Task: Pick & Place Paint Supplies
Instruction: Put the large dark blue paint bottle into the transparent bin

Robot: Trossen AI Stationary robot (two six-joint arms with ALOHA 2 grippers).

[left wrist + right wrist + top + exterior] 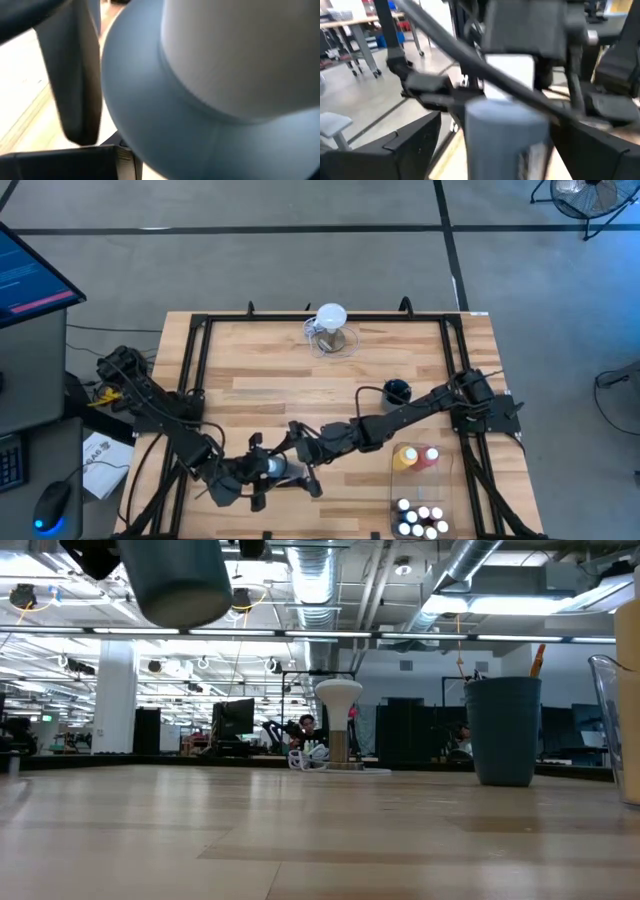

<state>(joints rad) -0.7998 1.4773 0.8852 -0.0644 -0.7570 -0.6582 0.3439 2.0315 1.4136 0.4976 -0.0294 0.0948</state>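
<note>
Gripping the blue bottle [275, 467] near the table's front edge [330, 532], left gripper [262, 470]; right gripper [300, 442] spread

Even, bright light falls from ceiling strip lamps [300, 632] seen in the low view, leaving only faint, soft shadows on the table [270, 390]. Nearest that table's front edge the wood blurs. Both wrist views are smeared; the blue bottle [210, 100] is out of focus.

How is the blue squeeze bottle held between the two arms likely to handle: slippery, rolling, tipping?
The blue squeeze bottle is held tilted in the left pincer, so it probably tips if set down that way. Its smooth rounded body looks somewhat slippery. The plastic likely yields under a firm squeeze.
</note>
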